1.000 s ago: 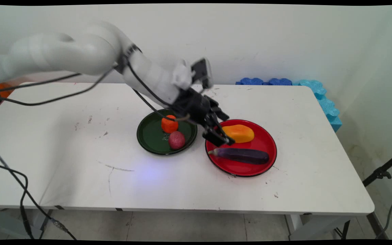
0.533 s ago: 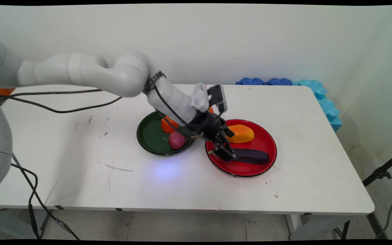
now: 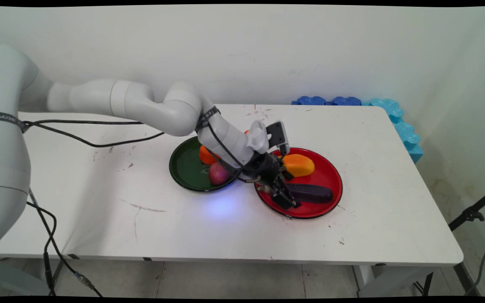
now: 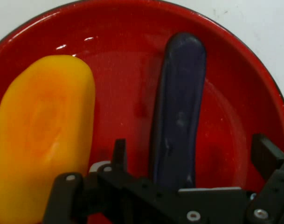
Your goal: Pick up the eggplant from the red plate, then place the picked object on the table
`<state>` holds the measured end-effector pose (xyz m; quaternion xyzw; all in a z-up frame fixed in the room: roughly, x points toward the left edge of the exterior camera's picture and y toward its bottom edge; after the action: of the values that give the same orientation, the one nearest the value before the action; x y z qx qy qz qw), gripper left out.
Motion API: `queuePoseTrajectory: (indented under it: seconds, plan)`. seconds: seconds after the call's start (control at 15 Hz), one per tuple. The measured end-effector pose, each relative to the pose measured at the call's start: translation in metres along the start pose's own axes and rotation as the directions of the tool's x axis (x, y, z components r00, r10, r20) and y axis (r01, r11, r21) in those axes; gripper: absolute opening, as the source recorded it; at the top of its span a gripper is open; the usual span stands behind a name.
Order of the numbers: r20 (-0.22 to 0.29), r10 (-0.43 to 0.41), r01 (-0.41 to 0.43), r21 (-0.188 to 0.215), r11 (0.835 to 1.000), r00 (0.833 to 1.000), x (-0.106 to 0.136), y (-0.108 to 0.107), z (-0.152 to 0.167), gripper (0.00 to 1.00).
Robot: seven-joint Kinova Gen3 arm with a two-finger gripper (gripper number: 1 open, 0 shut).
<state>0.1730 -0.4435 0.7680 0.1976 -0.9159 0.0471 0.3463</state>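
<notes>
lab | white robot arm (image 3: 141,103) | scuffed white table (image 3: 99,202) | bare wall (image 3: 267,50)

The white arm reaches low rightward, its claw (image 3: 285,198) spread apart, angled down.

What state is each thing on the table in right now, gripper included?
gripper: open, low over the red plate, one finger either side of the eggplant's near end
eggplant: lying flat in the red plate
red plate: on the table, holding eggplant and mango
mango: lying in the red plate, apart from the eggplant
green plate: holding an orange fruit and a reddish fruit
</notes>
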Motion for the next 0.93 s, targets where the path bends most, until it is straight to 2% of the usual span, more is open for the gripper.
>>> queuePoseTrajectory:
  seconds: [0.27,0.33,0.93]
  plan:
    - [0.004,-0.008,0.008,-0.002,1.0,1.0,-0.002,-0.003,0.013,1.0]
    - [0.003,-0.01,0.01,-0.002,1.0,1.0,-0.002,-0.004,0.015,0.0]
    - [-0.023,-0.03,0.03,-0.004,1.0,0.999,0.008,-0.002,0.013,0.0]
